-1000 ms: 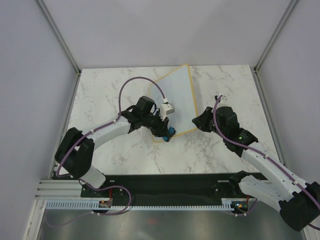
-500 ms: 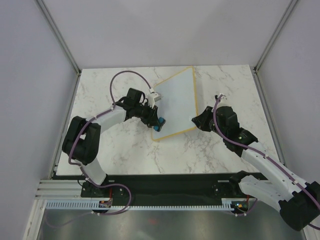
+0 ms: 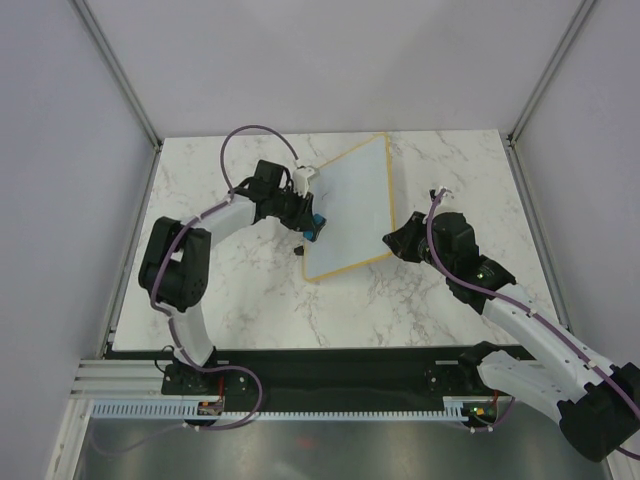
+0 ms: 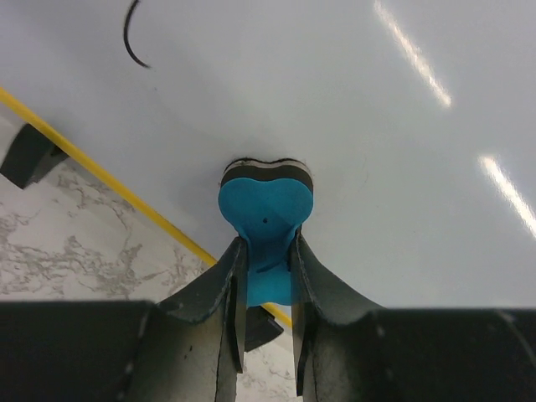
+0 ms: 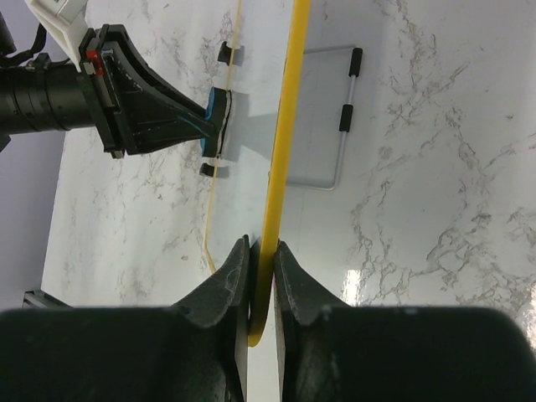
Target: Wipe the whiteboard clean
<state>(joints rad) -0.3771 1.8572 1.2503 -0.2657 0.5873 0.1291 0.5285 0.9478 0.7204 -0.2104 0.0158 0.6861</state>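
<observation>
The whiteboard (image 3: 352,205), white with a thin yellow frame, lies slanted in the middle of the marble table. A short dark curved stroke (image 4: 134,42) shows on its surface near the frame. My left gripper (image 3: 306,228) is shut on a blue eraser (image 4: 266,201), whose pad presses against the board close to its left edge (image 4: 126,188). My right gripper (image 5: 261,247) is shut on the board's yellow frame (image 5: 280,151) at the near right corner. In the right wrist view the frame runs edge-on between the fingers. Black clips (image 4: 29,155) sit on the left edge.
A wire stand with black grips (image 5: 345,109) lies on the far side of the board in the right wrist view. Marble tabletop (image 3: 430,300) surrounds the board. Grey walls enclose the table on three sides, and the arm bases stand at the near edge.
My left gripper has carried the eraser from the board's near left corner up along its left edge. The board has shifted a little. The right gripper has kept its hold in place.
</observation>
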